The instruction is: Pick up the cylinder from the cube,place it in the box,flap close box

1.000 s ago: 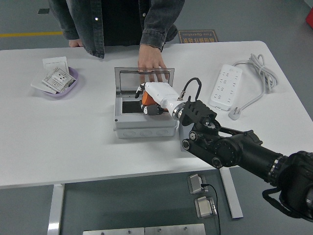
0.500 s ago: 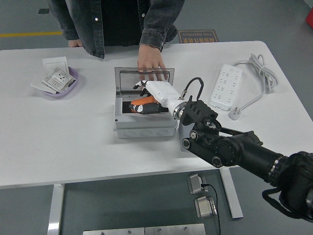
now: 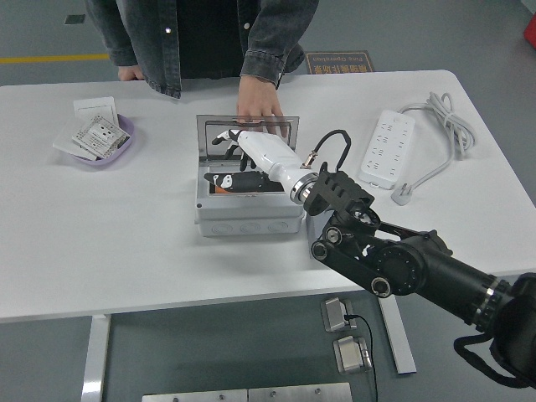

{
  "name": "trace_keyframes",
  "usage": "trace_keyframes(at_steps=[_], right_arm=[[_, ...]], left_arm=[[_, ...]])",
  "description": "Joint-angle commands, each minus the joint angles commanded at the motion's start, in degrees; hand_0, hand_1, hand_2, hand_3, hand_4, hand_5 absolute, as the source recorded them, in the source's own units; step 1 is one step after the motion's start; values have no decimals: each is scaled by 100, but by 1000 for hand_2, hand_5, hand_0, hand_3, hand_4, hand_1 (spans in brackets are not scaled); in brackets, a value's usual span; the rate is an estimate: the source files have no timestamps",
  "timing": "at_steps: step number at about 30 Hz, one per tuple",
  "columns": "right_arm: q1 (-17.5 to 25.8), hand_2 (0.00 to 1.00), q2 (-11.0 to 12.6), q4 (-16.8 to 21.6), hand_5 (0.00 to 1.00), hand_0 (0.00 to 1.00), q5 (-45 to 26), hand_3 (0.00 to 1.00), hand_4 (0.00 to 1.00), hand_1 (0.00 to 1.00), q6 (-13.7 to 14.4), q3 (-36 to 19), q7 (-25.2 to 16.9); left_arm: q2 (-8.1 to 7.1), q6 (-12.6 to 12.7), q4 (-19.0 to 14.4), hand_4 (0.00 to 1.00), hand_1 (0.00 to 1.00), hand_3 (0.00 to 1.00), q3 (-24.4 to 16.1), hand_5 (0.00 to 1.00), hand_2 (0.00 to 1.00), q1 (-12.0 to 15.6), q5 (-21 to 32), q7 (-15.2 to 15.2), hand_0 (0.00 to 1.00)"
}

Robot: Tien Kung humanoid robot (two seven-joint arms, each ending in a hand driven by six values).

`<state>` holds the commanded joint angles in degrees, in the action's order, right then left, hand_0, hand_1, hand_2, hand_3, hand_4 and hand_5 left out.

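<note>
The orange cylinder [image 3: 238, 182] lies on its side inside the grey box [image 3: 248, 219] at the table's middle. The box's clear lid [image 3: 219, 132] stands upright at its far side. My right hand [image 3: 232, 144], white with dark fingertips, hovers above the box just in front of the lid. Its fingers are spread and hold nothing, and the hand is clear of the cylinder. A person's hand [image 3: 258, 104] rests on the lid's top edge from the far side.
A purple dish [image 3: 119, 146] with several white paper packets sits at the left, a white packet [image 3: 94, 107] behind it. A white power strip [image 3: 387, 148] and its cable [image 3: 448, 126] lie at the right. The person's other hand [image 3: 130, 74] rests at the far edge.
My right hand let go of the cylinder, which now lies flat in the box. The hand rose and moved back toward the lid with its fingers spread.
</note>
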<state>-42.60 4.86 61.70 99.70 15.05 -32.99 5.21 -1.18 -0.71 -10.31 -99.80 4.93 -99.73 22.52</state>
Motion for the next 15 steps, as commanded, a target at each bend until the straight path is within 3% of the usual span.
trace_keyframes(at_steps=[9, 12, 15], right_arm=[[72, 561, 424, 1147, 565, 341, 312, 777, 833, 361, -237, -748, 209], [-29, 563, 428, 1131, 568, 334, 306, 774, 825, 363, -251, -911, 198], [-208, 563, 324, 807, 568, 334, 203, 774, 825, 363, -232, -996, 100]], left_arm=[[0, 8, 0, 721, 681, 620, 19, 455, 623, 1, 47, -2, 632], [1, 7, 0, 707, 680, 616, 18, 441, 620, 0, 46, 3, 631], [-2, 6, 0, 707, 680, 616, 15, 441, 620, 0, 41, 10, 631]])
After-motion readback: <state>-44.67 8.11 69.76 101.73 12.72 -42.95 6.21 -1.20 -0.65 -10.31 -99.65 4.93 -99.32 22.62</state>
